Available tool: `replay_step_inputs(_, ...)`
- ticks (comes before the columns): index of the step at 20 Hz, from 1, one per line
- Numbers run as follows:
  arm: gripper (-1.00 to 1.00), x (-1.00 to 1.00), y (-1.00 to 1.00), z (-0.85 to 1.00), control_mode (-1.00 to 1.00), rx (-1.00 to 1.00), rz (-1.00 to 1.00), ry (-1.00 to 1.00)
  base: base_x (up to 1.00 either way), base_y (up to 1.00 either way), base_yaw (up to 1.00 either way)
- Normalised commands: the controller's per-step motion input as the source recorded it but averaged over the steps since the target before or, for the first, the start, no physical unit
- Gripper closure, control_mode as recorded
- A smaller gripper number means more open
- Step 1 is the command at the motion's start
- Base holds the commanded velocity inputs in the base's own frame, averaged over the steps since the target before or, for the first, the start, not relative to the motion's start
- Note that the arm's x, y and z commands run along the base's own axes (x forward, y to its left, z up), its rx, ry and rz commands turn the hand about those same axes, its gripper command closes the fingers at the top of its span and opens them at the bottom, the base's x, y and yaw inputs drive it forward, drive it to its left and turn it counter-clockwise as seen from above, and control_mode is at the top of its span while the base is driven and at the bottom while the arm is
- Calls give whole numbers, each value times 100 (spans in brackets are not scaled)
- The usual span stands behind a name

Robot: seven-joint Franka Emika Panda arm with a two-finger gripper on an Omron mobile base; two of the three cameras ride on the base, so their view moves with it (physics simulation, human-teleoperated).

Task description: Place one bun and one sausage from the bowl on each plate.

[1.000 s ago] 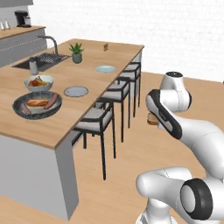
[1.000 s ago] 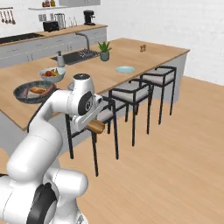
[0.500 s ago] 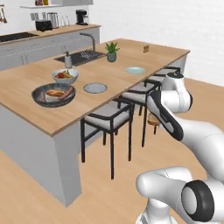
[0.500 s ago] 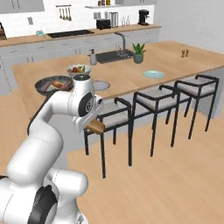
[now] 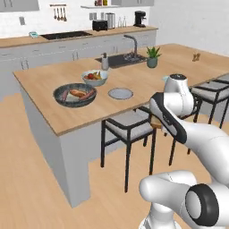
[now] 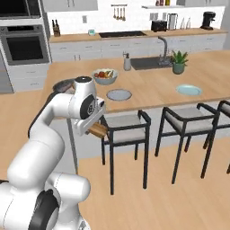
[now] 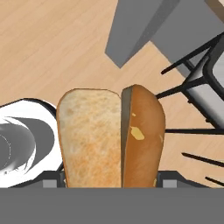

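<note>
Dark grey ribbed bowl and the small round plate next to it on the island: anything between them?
No. In the left base view, bare wooden countertop separates the dark grey ribbed bowl from the small round pale blue-grey plate. The pale fruit bowl sits behind them.

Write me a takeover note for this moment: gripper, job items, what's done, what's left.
Gripper: fingers closed on a split golden-brown bun, carried low beside the wooden island.
Wide dark grey ribbed bowl: on the island, food inside.
Small pale blue-grey plates: near one and far one both look bare.
Done: one bun picked up.
Left: plate this bun, then the second bun and both sausages.
</note>
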Motion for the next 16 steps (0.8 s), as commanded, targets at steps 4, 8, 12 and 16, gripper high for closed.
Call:
replay_step_inputs(4, 100, 0, 0, 0, 100, 0, 0, 0, 21, -88, 56)
replay_step_inputs(8, 100, 0, 0, 0, 100, 0, 0, 0, 17, -90, 56)
replay_step_inputs(12, 100, 0, 0, 0, 100, 0, 0, 0, 14, -91, 55)
replay_step_inputs(16, 100, 0, 0, 0, 100, 0, 0, 0, 12, -85, 49)
